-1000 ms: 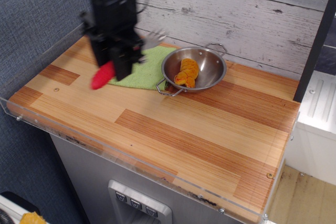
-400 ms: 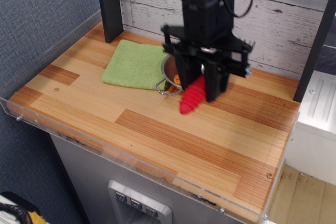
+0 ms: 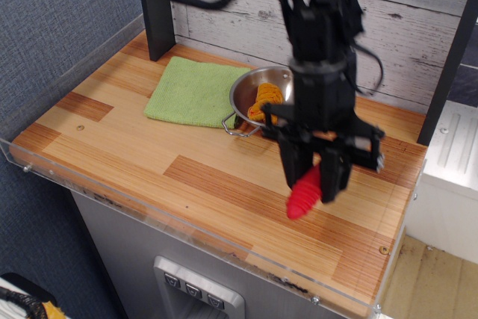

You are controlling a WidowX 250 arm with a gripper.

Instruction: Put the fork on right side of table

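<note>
My gripper (image 3: pixel 317 181) is shut on the fork (image 3: pixel 305 196), whose ribbed red handle sticks out below the fingers; its metal head sticks out on the far side of the gripper. The gripper hangs over the right half of the wooden table (image 3: pixel 224 177), towards the front. I cannot tell whether the handle's tip touches the wood or is just above it.
A steel pan (image 3: pixel 258 93) holding an orange-yellow item (image 3: pixel 264 102) stands at the back middle, partly behind my arm. A green cloth (image 3: pixel 190 91) lies to its left. A dark post (image 3: pixel 155 9) rises at the back left. A clear acrylic rim (image 3: pixel 179 233) edges the front.
My gripper has carried the fork from the left side by the cloth, past the pan, to the right front part of the table, and has come lower.
</note>
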